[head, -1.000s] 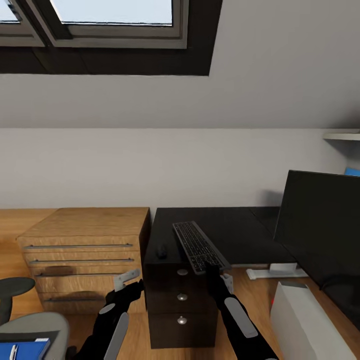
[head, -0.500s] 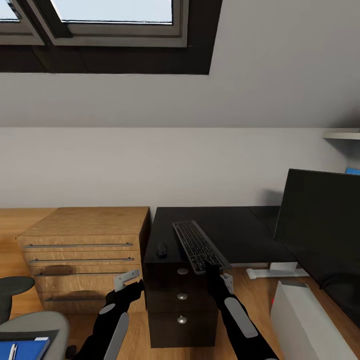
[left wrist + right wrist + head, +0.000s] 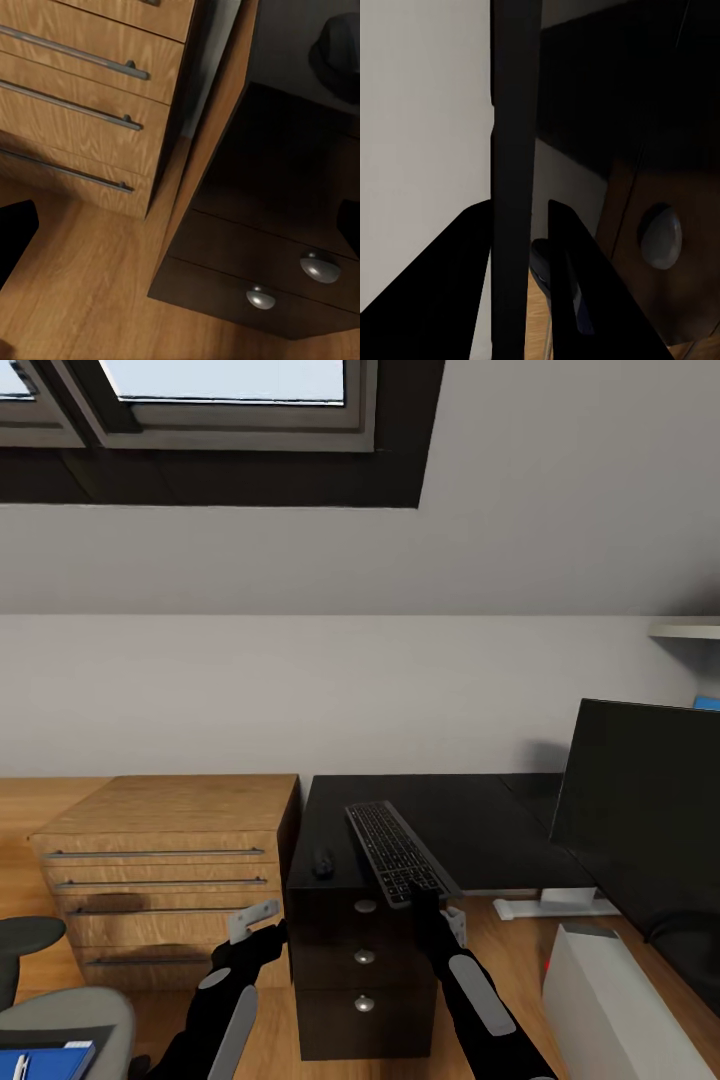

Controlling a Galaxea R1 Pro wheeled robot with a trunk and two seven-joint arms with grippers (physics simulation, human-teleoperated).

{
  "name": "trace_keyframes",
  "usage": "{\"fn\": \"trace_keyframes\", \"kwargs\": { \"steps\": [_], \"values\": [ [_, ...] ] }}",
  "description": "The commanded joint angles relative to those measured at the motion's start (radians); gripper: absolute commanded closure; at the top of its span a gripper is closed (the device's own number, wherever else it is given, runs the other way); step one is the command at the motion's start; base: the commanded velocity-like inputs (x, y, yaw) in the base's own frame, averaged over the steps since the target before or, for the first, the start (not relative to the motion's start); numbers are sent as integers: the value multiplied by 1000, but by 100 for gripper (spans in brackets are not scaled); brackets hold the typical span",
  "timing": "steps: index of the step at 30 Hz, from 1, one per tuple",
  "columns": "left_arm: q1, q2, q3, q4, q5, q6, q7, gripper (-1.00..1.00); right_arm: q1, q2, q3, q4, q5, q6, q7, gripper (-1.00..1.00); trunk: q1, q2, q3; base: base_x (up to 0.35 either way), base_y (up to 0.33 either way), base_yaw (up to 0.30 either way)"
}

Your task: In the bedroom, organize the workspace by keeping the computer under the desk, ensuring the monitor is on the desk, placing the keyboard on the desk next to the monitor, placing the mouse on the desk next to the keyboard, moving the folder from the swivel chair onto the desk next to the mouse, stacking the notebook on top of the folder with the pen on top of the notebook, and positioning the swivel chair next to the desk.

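Observation:
My right gripper [image 3: 426, 897] is shut on the near end of the dark keyboard [image 3: 396, 850], which reaches out over the glossy black desk [image 3: 470, 815]. In the right wrist view the keyboard [image 3: 514, 150] stands edge-on between the two black fingers [image 3: 465, 285]. The small black mouse [image 3: 322, 860] lies on the desk left of the keyboard. My left gripper [image 3: 260, 923] hangs open, low in front of the wooden chest. The black monitor [image 3: 640, 810] stands at the right, with the pale computer [image 3: 605, 1000] below it. At bottom left are the grey swivel chair [image 3: 55, 1015] and the blue folder [image 3: 40, 1062] on its seat.
A light wooden drawer chest [image 3: 165, 855] stands against the desk's left side. The desk's black three-drawer unit [image 3: 362, 965] with round knobs [image 3: 320, 266] is right in front of both arms. The sloped wall and a window rise behind.
The whole picture has crept a little, so the chair and folder sit lower at the corner; that is the camera moving. The keyboard and both grippers hold their places.

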Motion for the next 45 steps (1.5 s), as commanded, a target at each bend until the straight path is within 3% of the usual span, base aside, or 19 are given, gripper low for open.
{"fn": "trace_keyframes", "kwargs": {
  "steps": [1, 7, 8, 24, 45],
  "values": [
    [-1, 0, -2, -1, 10, 3, 9, -100, 0, 0, -1, 3, -12, 0, -19, 100, 0, 0, -1, 1, 0, 0],
    [-1, 1, -2, -1, 10, 3, 9, -100, 0, 0, -1, 2, -12, 0, -19, 100, 0, 0, -1, 0, 0, 0],
    [-1, 1, -2, -1, 10, 3, 9, -100, 0, 0, -1, 2, -12, 0, -19, -100, 0, 0, -1, 0, 0, 0],
    [-1, 2, -1, -1, 10, 0, 9, -100, 0, 0, -2, 1, -10, 0, -19, -100, 0, 0, -1, -12, 0, 0],
    [-1, 2, 0, 0, 10, 1, 9, -100, 0, 0, -8, -7, -10, 0, -19, -100, 0, 0, -1, -314, 0, 0]
  ]
}}
